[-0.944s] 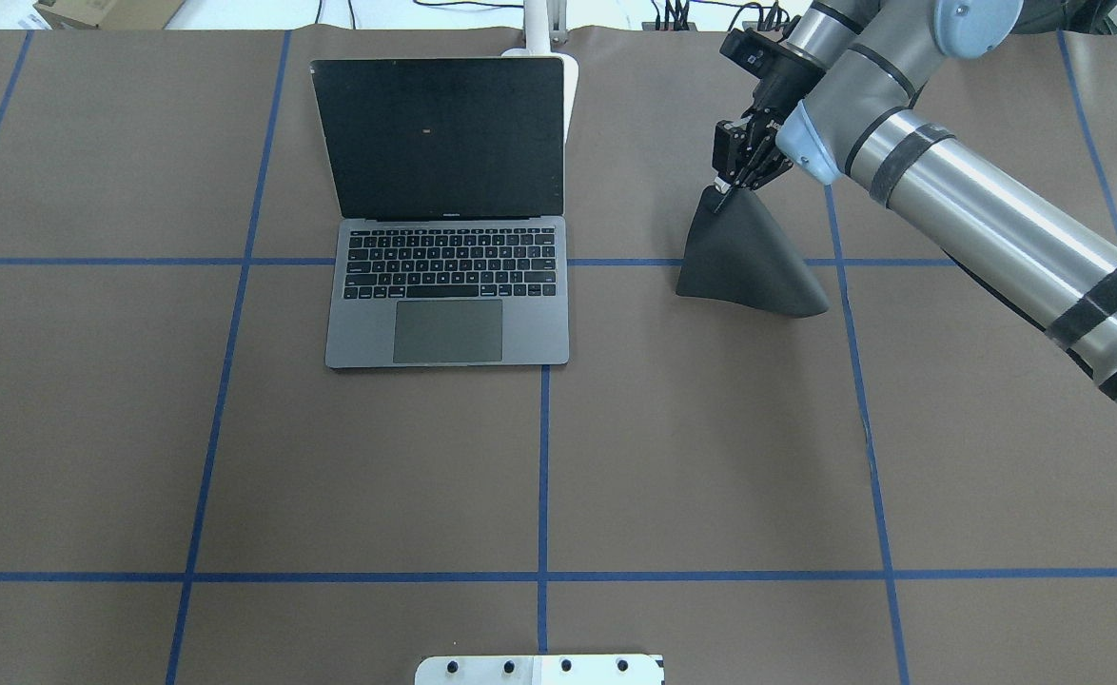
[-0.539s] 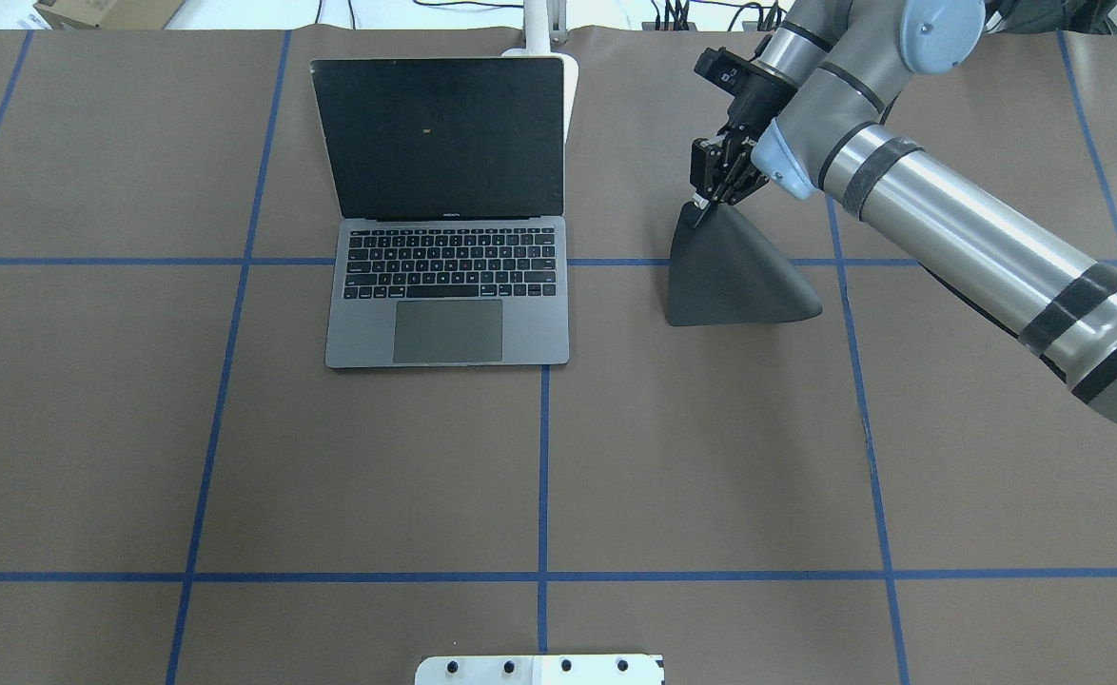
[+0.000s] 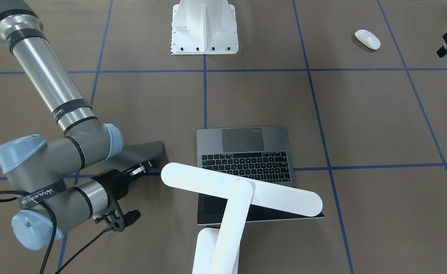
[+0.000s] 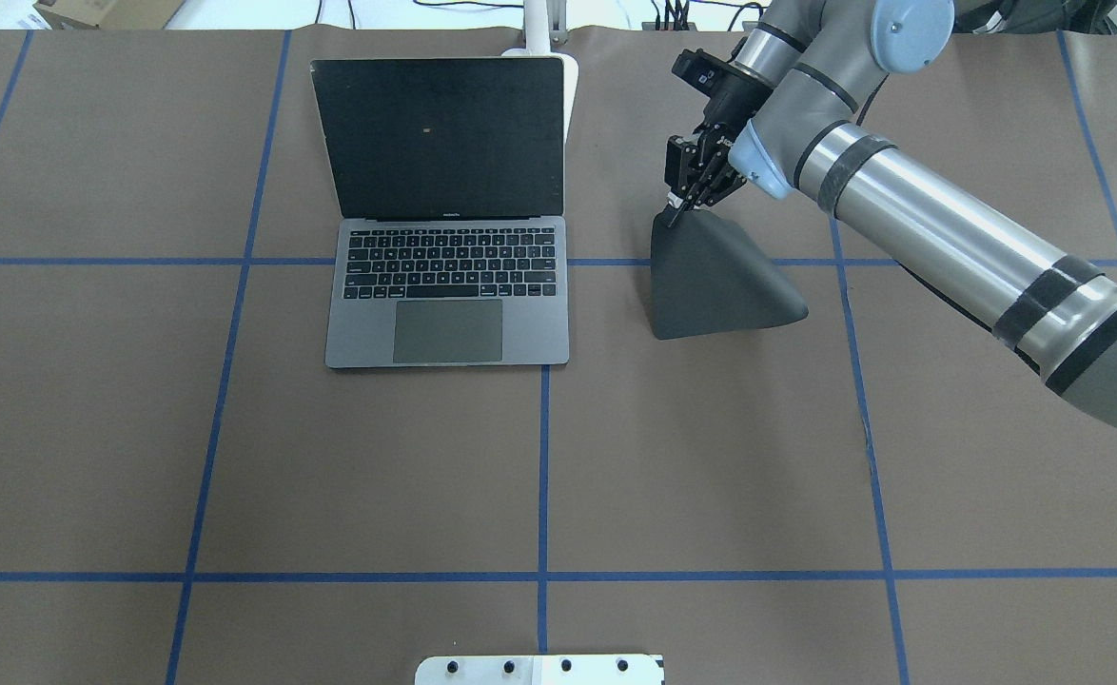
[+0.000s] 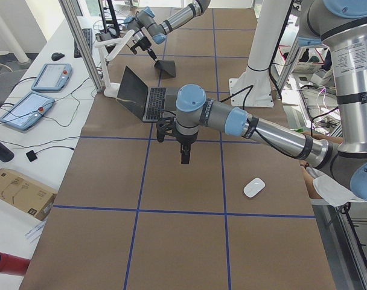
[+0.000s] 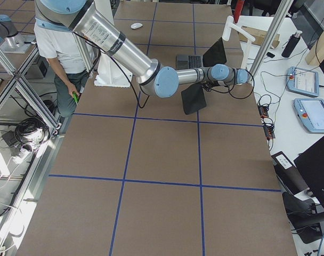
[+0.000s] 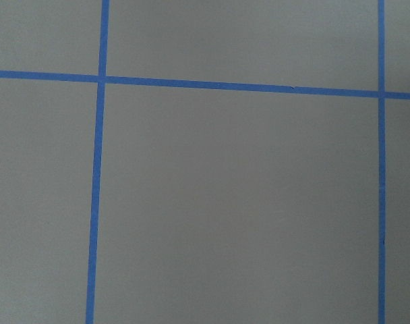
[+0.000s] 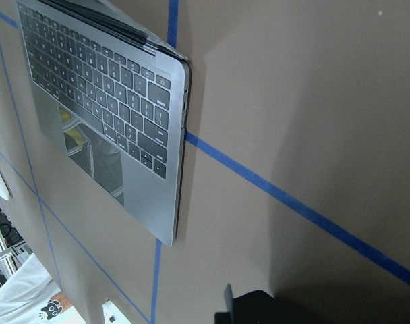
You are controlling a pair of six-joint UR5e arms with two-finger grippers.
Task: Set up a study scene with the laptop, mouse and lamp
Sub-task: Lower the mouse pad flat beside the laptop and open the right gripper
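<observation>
On the tabletop [image 4: 711, 457] the laptop [image 4: 447, 285] stands open, the lamp [image 3: 284, 198] just behind its screen, and the black mat [image 4: 711, 285] on the laptop's right hangs by one corner pinched in the right jaws. The mouse [image 3: 367, 39] lies well apart from the laptop, on the robot's left; the left jaws are wide open. Swung closer, the limp mat could slip that thin grip or shove the laptop.

A thin black mat [image 4: 715, 281] stands tilted, one edge on the blue-gridded table [image 4: 330, 476].
</observation>
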